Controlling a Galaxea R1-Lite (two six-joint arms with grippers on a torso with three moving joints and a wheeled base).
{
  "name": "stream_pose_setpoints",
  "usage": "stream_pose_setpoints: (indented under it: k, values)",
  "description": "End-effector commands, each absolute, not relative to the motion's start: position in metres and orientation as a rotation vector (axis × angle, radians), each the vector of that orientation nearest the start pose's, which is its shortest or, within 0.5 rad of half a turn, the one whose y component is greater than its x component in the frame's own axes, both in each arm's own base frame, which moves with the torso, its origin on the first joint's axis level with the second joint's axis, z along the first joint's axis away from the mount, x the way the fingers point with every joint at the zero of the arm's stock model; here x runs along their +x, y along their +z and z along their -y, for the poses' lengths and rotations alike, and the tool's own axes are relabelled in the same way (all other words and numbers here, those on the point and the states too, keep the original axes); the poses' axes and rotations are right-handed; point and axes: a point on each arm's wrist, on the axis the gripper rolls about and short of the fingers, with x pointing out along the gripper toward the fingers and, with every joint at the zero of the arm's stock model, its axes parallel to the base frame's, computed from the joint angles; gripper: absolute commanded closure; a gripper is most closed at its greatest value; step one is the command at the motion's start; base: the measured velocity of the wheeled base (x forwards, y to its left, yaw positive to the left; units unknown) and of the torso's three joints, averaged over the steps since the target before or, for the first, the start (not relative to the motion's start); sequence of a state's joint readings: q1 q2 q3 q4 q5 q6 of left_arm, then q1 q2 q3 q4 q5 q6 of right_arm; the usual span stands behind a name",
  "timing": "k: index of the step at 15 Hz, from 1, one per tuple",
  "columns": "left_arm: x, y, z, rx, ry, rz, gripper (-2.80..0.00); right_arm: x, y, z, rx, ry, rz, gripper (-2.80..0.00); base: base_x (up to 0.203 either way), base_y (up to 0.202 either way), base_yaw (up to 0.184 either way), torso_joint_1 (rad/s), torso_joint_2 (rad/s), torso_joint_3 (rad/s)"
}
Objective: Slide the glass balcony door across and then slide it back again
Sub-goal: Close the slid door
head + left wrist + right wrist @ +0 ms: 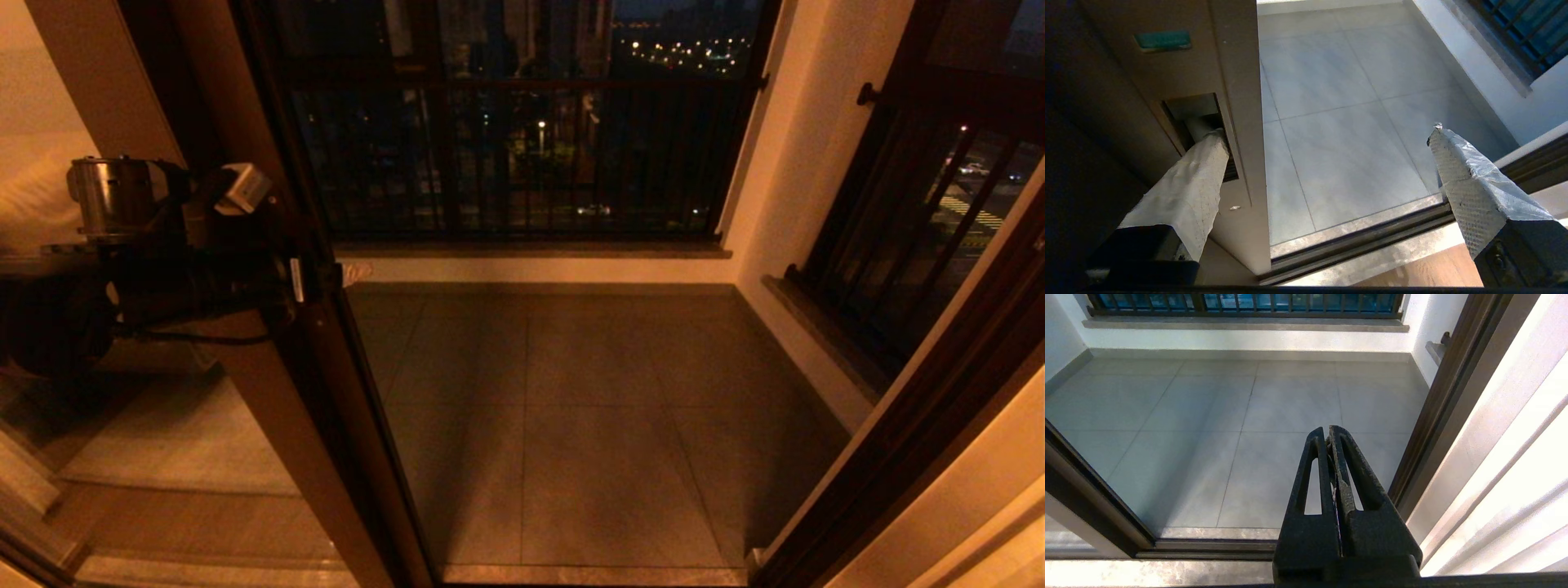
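Observation:
The glass balcony door (326, 392) stands at the left of the doorway, and the opening to its right is wide. Its brown stile (1237, 81) has a recessed handle slot (1196, 108). My left gripper (1329, 131) is open at that stile, at mid height (317, 276). One padded finger (1192, 183) pokes into the slot; the other finger (1461, 175) hangs free over the opening. My right gripper (1327, 430) is shut on nothing, low in front of the opening, and is out of the head view. The door's dark edge (1086, 506) also shows in the right wrist view.
Grey balcony tiles (588, 392) lie beyond the floor track (1363, 241). Black-barred railing windows (514, 147) close the far side and the right side (922, 220). The dark right door jamb (922, 425) bounds the opening. Wood flooring (1412, 277) lies inside.

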State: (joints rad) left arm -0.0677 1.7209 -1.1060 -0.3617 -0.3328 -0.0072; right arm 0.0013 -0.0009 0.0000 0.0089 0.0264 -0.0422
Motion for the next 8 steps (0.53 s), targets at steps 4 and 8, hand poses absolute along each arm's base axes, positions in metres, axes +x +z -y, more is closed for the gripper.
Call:
stream_pose_setpoints:
  k: [4,8]
  values:
    - [0.329,0.229,0.038,-0.037,-0.412,-0.261,-2.80,-0.023,0.074,-0.001,-0.043,0.028,-0.010,0.00,0.000,0.000,0.000,0.000,0.00,0.000]
    - [0.327,0.230,0.048,-0.033,-0.439,-0.259,-2.80,-0.023,0.074,-0.001,-0.043,0.028,-0.010,0.00,0.000,0.000,0.000,0.000,0.00,0.000]
